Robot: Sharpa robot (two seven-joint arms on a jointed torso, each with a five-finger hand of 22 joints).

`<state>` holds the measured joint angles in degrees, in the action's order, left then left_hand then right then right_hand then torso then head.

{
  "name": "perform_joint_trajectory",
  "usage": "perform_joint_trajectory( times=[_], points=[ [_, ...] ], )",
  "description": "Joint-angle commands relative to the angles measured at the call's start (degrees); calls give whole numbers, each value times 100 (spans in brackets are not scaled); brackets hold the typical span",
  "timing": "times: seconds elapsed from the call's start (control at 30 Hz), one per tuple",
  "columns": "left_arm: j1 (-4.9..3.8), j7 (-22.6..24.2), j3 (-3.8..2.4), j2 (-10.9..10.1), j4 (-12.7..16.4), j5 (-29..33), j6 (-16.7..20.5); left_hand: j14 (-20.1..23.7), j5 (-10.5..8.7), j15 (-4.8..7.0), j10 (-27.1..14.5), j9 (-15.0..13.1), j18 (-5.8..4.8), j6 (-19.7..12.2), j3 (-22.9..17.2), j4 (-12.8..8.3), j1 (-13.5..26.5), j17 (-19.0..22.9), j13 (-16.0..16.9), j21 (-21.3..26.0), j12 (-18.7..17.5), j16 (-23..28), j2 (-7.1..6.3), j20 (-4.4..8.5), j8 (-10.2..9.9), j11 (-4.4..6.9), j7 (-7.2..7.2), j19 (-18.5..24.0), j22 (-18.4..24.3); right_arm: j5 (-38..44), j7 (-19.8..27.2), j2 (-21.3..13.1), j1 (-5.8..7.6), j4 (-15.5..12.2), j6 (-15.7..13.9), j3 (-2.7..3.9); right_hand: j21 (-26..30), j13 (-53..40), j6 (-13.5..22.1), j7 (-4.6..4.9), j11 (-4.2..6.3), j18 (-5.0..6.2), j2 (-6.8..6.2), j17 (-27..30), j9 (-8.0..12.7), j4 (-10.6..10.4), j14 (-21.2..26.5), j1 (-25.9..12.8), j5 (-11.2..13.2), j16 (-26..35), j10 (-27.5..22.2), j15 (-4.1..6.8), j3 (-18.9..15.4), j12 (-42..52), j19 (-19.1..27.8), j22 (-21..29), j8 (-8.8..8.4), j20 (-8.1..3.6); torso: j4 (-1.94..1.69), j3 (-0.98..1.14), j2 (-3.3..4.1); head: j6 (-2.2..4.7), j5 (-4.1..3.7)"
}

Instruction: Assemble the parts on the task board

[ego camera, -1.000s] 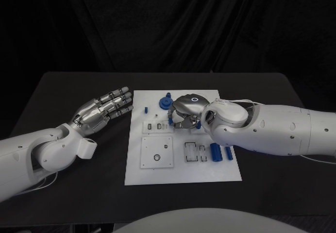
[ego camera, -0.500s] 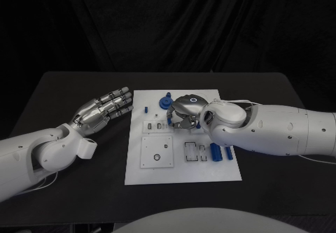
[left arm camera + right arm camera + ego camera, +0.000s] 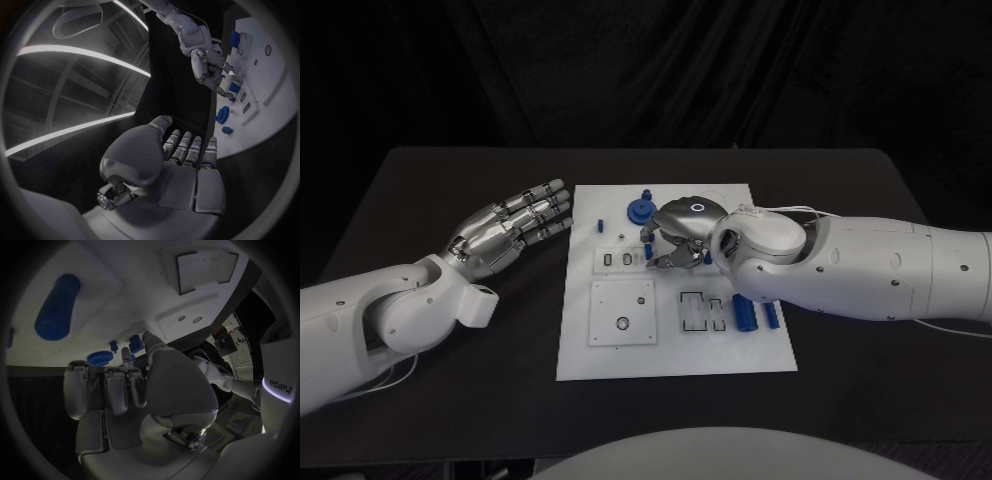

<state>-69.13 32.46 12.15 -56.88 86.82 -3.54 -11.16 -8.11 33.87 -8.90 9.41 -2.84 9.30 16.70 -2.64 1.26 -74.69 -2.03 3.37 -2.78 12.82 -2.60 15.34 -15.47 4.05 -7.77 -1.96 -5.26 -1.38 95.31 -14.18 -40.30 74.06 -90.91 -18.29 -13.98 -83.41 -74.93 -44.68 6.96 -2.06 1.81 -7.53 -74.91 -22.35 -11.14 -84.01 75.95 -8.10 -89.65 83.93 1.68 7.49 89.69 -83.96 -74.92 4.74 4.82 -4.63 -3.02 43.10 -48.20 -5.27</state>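
I am a robot at a black table (image 3: 430,190), looking down at a white task board (image 3: 678,345) that lies in the middle of it, its long side running away from me. My left hand (image 3: 509,228) hovers above the bare table just beside the board's left edge, palm sideways, fingers straight and slightly apart, holding nothing. From my left wrist, the same hand (image 3: 187,155) shows with its fingers stretched toward the board's edge. My right arm reaches in across the board, and my right hand (image 3: 678,232) is bent down over the board's far half, fingers curled toward the surface. I cannot tell whether those fingers are holding a part; the wrist and arm cover what is under them. From my right wrist, the fingers (image 3: 115,385) hang close over the white surface near a small blue round part (image 3: 100,358). In the head view, a blue round part (image 3: 639,210) stands on the far part of the board just left of my right hand, and a small blue peg (image 3: 600,226) stands near the board's left edge. Two blue cylinders (image 3: 744,313) lie side by side near the board's right edge, beside my right forearm. A raised white square plate (image 3: 623,312) with a small oval hole sits on the near left half of the board.
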Motion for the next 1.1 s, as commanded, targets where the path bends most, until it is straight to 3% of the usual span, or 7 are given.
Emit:
perform_joint_trajectory(
  times=[0.03,0.33,0.67,0.77,0.87,1.0,1.1],
  points=[
    [10,78,-5,-5,18,1,-52,17,-9,-14,-46,9,110,-41,-38,11,58,-6,-6,5,18,-7,5,-27,23,-3,-16,28,-3,41,126,-23,-12,-4,-220,2,34,-1502,259,-30,47,10,-192,-1464,152,-290,-575,38,315,9,601,12,-166,27,-159,-1258,-83,-20,3,2,0,-3,2],
    [11,207,-6,-80,124,1,284,5,28,-31,-25,-3,112,35,-63,-41,81,-10,3,-33,82,-15,-48,-61,54,7,-64,-40,-22,40,556,-289,10,-189,-1285,17,15,-1491,343,-23,47,3,-233,-1475,292,-554,-581,224,380,-1,586,15,-215,16,-174,-1266,-51,-27,6,0,-3,88,49],
    [-137,23,-8,-255,379,-335,730,-2011,37,-263,1120,-42,-5,437,-573,-70,142,-556,402,-1430,1653,-1666,-318,-96,162,-482,-290,-2385,-618,-654,1259,-932,492,-506,-1663,25,147,-1396,144,-67,87,35,196,-1339,426,-289,-504,879,-721,134,451,44,129,-82,-86,-1223,80,-51,8,7,-20,410,156],
    [-274,-209,-7,-172,239,-710,746,-2280,-489,-385,1588,-40,-124,444,-864,-303,-51,-654,554,-1591,1977,-2012,-399,-104,151,-681,-424,-2572,-687,-781,1468,-1053,594,-473,-1696,17,229,-1334,-112,-99,106,53,281,-1275,445,-375,-463,836,-108,201,363,53,99,-147,-30,-1199,211,-54,21,15,-52,484,182],
    [-480,-633,-7,6,-9,-1218,779,-2917,-1111,-273,2298,-196,-85,1346,-907,-34,122,-966,791,-2093,2392,-2791,-601,-32,442,-640,-708,-3123,-926,-883,1726,-1192,684,-399,-1834,1,177,-1345,-276,-106,113,38,319,-1301,471,-473,-480,797,133,175,381,62,49,-134,-69,-1219,284,-62,19,33,-198,447,200],
    [-657,-936,-7,220,-241,-1937,933,-3278,-1813,-39,2742,-374,52,2084,-602,637,329,-1502,1293,-2629,2982,-3832,-790,53,682,-388,-820,-3735,-1208,-934,1942,-1260,729,-286,-1980,-10,139,-1371,-378,-97,112,28,362,-1331,486,-532,-499,734,154,144,420,65,16,-106,-97,-1233,325,-68,51,87,-419,340,279],
    [-790,-1132,-7,456,-415,-2744,1181,-3665,-2101,311,3238,-602,90,2538,-179,1331,143,-2596,2471,-3481,4137,-5512,-839,335,818,-15,-841,-4239,-1762,-953,2013,-1287,743,-182,-1972,-15,112,-1387,-498,-101,116,21,394,-1339,495,-530,-505,710,133,136,444,69,0,-89,-118,-1243,374,-72,78,119,-557,238,368]
  ],
)
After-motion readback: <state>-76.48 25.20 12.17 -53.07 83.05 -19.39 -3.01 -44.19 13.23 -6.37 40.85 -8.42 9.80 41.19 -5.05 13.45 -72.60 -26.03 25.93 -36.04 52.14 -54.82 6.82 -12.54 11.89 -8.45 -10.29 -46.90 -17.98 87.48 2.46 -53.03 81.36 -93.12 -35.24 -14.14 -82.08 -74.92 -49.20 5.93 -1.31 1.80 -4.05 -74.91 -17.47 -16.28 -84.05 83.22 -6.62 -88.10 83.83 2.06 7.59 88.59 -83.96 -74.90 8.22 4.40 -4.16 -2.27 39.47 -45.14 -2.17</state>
